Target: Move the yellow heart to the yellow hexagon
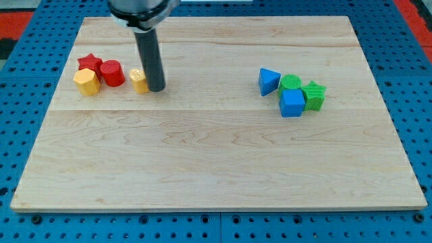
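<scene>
Pale wooden board (pixel 216 162) on blue pegboard (pixel 13 121) — blocks in two clusters.

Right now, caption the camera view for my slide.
My tip beside the yellow heart, right of the yellow hexagon.

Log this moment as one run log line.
my tip touching yellow heart right side | yellow hexagon further left | not joined

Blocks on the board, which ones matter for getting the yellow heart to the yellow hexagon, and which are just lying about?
In the job:
- yellow heart, touching my tip on its left
- yellow hexagon, at the view's left

Lying about:
- red star
- red cylinder
- blue triangle
- green cylinder
- blue cube
- green star
</scene>
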`<state>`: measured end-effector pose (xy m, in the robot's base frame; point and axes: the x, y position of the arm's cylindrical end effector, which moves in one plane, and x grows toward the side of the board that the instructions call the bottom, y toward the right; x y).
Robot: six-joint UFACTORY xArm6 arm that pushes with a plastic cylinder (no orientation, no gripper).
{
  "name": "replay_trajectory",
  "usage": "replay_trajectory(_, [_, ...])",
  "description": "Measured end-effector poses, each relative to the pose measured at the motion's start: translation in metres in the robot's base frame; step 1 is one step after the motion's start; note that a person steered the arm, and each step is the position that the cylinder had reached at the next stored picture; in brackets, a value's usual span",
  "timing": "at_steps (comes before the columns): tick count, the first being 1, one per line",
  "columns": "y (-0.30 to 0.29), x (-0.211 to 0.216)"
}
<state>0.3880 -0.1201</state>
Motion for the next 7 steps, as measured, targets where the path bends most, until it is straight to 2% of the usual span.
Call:
replay_trajectory(4, [-0.003, -0.042])
replay_trajectory(5, [-0.014, -0.041])
replay_trajectory(7, [-0.017, 0.006])
